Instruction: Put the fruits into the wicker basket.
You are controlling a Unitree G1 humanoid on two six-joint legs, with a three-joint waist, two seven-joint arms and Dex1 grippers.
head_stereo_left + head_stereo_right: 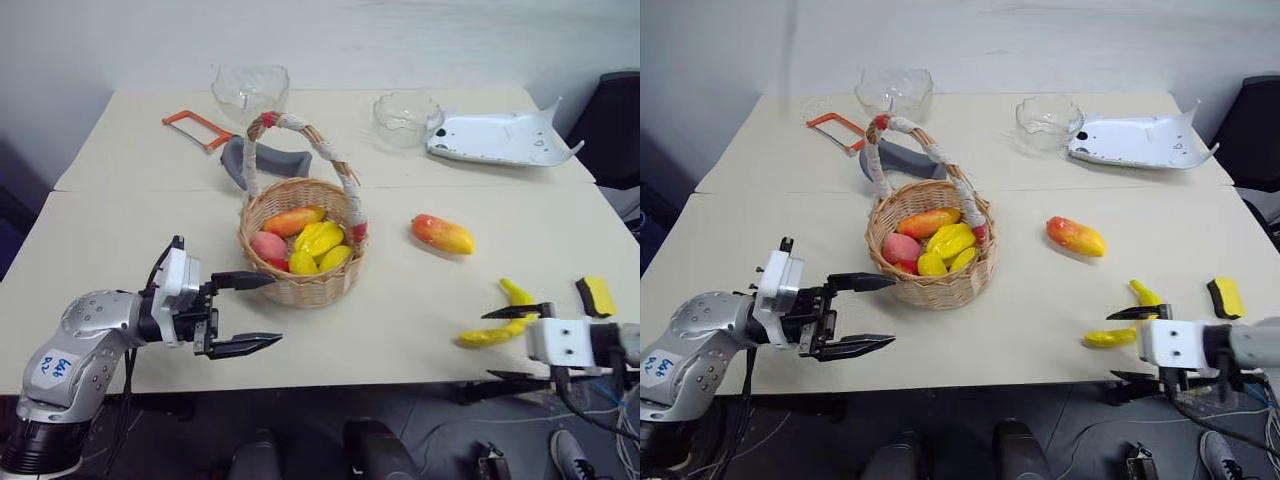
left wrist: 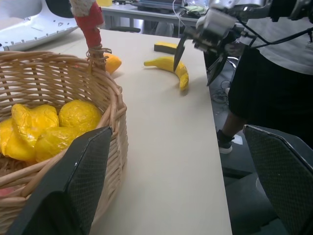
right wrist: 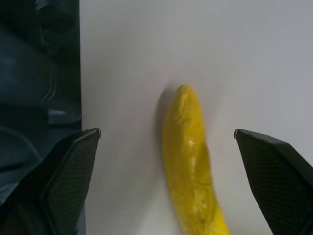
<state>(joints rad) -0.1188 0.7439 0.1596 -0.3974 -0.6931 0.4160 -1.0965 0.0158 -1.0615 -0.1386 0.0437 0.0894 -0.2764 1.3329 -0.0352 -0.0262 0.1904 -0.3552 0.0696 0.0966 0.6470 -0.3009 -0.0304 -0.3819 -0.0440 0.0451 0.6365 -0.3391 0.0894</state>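
Observation:
The wicker basket [image 1: 302, 291] stands mid-table and holds a red-orange fruit [image 1: 293, 220], a pink one [image 1: 268, 245] and yellow pieces [image 1: 318, 240]. A mango [image 1: 442, 233] lies on the table to its right. The banana [image 1: 502, 322] lies near the front right edge. My right gripper [image 1: 487, 346] is open at the banana's near end, and in the right wrist view the banana [image 3: 190, 161] lies on the table between its spread fingers. My left gripper [image 1: 276, 311] hangs open just left of the basket's front wall, with nothing in it.
A yellow sponge [image 1: 597, 295] lies right of the banana. At the back stand two glass bowls [image 1: 250, 90] [image 1: 405, 118], a white plastic panel [image 1: 500, 138], an orange hacksaw [image 1: 195, 128] and a grey object [image 1: 268, 160] behind the basket.

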